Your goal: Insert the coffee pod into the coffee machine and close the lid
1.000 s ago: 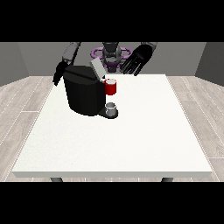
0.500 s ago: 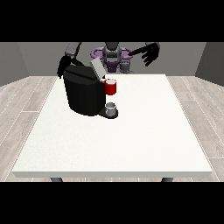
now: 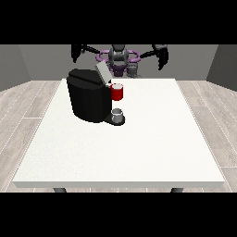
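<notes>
The coffee machine [image 3: 89, 99] is sitting on the worktop [image 3: 139, 139] with its lid [image 3: 102, 73] standing raised, so closing appears undone. Both hands [image 3: 77, 50] [image 3: 162, 54] are hanging high, well apart; their fingers cannot be told. A grey thing [image 3: 117, 114] is resting at the machine's base.

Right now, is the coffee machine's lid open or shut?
Open: the grey lid stands tilted up above the black coffee machine.
</notes>
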{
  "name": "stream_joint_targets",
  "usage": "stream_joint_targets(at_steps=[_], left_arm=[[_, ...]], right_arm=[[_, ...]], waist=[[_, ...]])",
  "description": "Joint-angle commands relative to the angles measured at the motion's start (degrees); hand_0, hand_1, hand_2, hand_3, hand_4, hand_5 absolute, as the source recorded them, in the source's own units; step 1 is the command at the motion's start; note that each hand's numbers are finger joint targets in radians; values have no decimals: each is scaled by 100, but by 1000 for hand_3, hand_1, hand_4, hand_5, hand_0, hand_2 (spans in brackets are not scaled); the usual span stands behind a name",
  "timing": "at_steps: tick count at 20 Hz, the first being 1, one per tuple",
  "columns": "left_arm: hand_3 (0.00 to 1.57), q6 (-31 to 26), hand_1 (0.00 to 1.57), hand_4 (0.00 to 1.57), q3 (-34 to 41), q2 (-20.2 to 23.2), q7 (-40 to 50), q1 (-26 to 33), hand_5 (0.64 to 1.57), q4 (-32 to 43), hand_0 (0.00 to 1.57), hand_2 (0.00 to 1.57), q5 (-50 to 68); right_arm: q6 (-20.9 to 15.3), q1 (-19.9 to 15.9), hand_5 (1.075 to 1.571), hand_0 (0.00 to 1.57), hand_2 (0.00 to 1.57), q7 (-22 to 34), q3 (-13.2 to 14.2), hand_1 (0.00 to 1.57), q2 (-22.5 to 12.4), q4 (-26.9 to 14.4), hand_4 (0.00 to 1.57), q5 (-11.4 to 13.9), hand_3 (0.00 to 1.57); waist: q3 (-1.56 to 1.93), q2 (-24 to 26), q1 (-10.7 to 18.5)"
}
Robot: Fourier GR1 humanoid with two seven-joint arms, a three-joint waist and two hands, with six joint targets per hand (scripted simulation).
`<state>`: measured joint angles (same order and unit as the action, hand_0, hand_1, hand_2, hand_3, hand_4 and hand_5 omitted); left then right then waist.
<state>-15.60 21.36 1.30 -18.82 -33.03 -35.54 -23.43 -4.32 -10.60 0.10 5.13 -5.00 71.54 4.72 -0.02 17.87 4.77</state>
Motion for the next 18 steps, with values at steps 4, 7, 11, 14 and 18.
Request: stream_joint_targets(at_steps=[4,7,11,14,18], left_arm=[[0,-408,0,368,8,-65,311,445,1571,-477,0,0,477],[0,-263,0,411,-371,-128,404,736,1571,-1049,0,0,596],[0,-421,0,394,-602,-129,666,837,1571,-1655,0,0,947],[0,-290,0,383,-1036,-130,770,787,1571,-1943,0,0,1273],[0,-284,0,356,-1088,-130,859,898,1571,-2363,0,0,1328]], right_arm=[[470,-310,1571,0,0,127,-145,0,-389,328,251,37,0],[607,-603,1571,0,0,384,98,0,-673,325,0,-80,0],[523,-936,1571,0,0,284,505,0,-722,-45,0,-357,0],[703,-1378,1571,0,0,342,844,0,-985,-558,0,-622,0],[744,-1399,1571,0,0,241,1036,0,-800,-805,92,-972,0]], waist=[[3,128,360],[3,-96,371],[4,-464,624],[6,-623,971],[6,-1019,922]])
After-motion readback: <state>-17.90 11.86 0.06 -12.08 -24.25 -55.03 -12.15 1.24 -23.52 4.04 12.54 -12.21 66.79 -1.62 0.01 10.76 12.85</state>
